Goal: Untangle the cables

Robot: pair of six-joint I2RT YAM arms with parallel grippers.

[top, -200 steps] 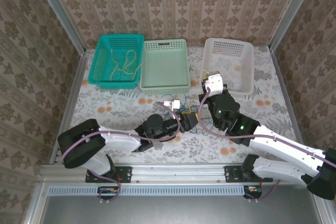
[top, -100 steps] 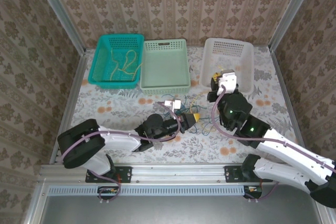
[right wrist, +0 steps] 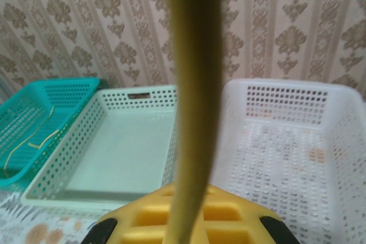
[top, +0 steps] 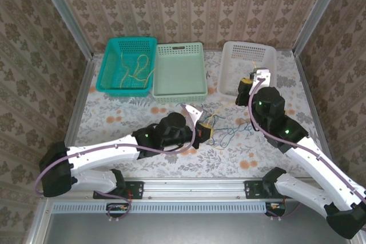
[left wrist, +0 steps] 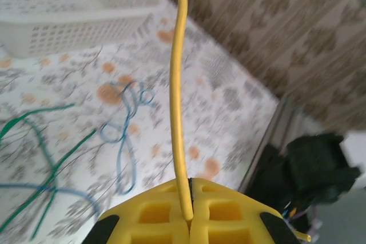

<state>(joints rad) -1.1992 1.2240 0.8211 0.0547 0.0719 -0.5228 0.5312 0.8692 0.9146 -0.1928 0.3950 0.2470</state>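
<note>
A yellow cable [left wrist: 178, 95] runs slack between both grippers. My left gripper [left wrist: 190, 219] is shut on one end of it, the cable pinched between the yellow pads; in the top view this gripper [top: 204, 132] hovers over the middle of the table. My right gripper [top: 246, 86] is near the white basket's front edge, shut on the same yellow cable [right wrist: 193, 90], which rises blurred in front of its lens from the jaws [right wrist: 184, 231]. A blue cable [left wrist: 122, 141] and a green cable [left wrist: 35, 136] lie loosely crossed on the table [top: 231, 132] between the arms.
Three baskets stand along the back: a teal basket [top: 108, 67] holding thin yellow cables [top: 136, 68], a pale green basket [top: 180, 92] and a white basket [top: 269, 64]. Patterned walls and metal rails close in the table on both sides.
My right gripper has moved right and back toward the white basket, pulling the yellow cable out of the tangle. My left arm has stretched out and its gripper turned.
</note>
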